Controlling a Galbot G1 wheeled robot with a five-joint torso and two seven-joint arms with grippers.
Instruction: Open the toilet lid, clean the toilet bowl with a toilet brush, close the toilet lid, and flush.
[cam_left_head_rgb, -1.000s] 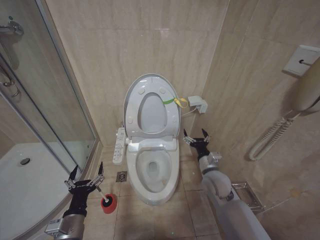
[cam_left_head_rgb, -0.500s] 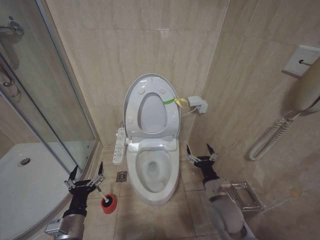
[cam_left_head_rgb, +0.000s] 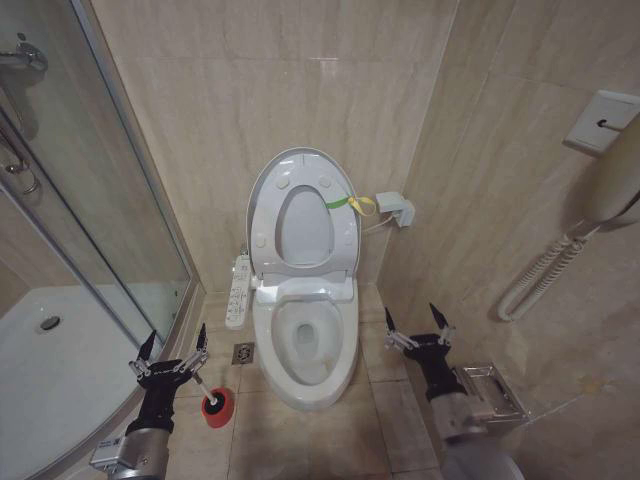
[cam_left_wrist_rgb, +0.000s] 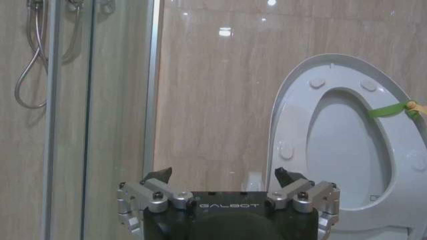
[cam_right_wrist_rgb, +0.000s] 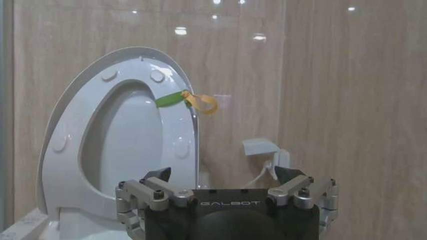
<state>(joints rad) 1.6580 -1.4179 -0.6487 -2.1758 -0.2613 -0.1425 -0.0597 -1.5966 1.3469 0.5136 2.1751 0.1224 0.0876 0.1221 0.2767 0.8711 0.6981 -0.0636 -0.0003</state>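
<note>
The toilet lid stands upright against the wall, with the seat raised too, so the toilet bowl is uncovered. The toilet brush sits in its red holder on the floor, left of the bowl. The left gripper hangs just beside it, jaws spread wide, holding nothing. The right gripper is right of the bowl, jaws also spread, touching nothing.
</note>
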